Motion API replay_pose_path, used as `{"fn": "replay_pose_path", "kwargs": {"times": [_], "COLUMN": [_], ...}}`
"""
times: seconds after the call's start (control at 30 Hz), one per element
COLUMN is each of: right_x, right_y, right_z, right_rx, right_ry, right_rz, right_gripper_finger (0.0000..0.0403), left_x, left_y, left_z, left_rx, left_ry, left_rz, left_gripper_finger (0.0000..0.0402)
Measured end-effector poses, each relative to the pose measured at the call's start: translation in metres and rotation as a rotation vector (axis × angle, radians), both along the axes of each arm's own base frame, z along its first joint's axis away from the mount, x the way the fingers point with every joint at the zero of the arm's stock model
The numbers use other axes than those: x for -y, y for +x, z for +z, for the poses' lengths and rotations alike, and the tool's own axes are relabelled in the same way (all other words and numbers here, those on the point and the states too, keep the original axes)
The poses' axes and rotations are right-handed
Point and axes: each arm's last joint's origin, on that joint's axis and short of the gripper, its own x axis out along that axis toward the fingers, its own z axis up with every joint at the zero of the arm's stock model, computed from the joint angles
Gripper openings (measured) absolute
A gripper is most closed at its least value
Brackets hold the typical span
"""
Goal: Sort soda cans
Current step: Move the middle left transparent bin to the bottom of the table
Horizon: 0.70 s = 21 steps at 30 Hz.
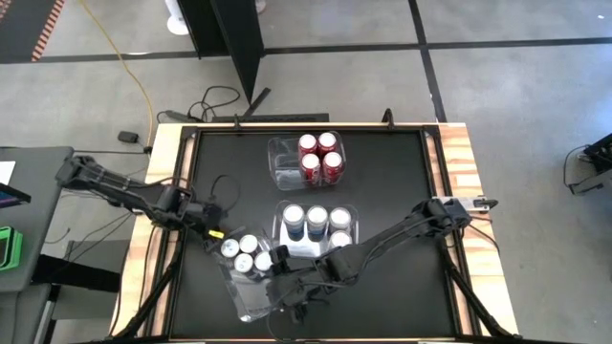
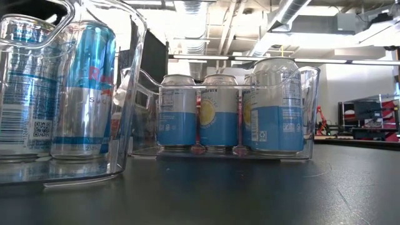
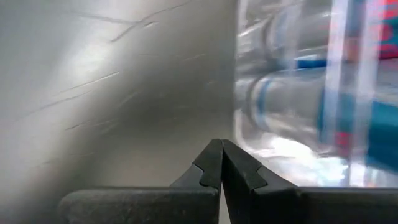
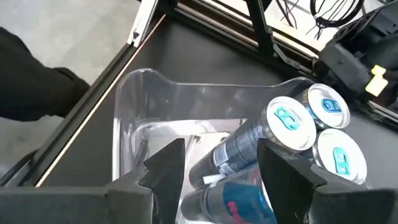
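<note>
Soda cans [image 1: 319, 157], silver-topped and red, fill one clear bin [image 1: 280, 161]; lettering unreadable; left gripper [image 3: 221, 163] pressed together, right gripper [image 4: 221, 163] spread around a can.

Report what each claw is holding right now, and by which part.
Right claw is open around a silver-blue can, over the near bin, not yet clamped. Left claw is shut, empty.

probably a workshop or lab: exposed ceiling ducts [image 2: 294, 12], concrete floor [image 1: 516, 86], equipment racks [image 2: 365, 115]
</note>
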Motion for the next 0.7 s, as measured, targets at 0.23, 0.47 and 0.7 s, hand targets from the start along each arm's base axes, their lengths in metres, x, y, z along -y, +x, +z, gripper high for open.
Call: {"fn": "replay_pose_path", "kwargs": {"times": [0.23,0.47,0.7], "right_x": [-0.013,-0.022,-0.028], "right_y": [-0.010,-0.014,-0.017], "right_z": [0.001,0.001,0.002], "right_rx": [-0.022,-0.018,-0.016], "right_ry": [-0.016,-0.010,0.032], "right_rz": [0.035,0.051,0.036], "right_gripper_finger": [0.0219,0.0219,0.0219], "left_x": [0.012,0.024,0.043], "left_y": [0.001,0.006,0.020], "left_z": [0.002,-0.005,-0.014], "left_rx": [0.033,-0.006,0.014], "left_ry": [-0.037,-0.031,-0.066], "left_rz": [-0.030,-0.036,-0.070], "left_gripper_finger": [0.0000,0.0000,0.0000]}}
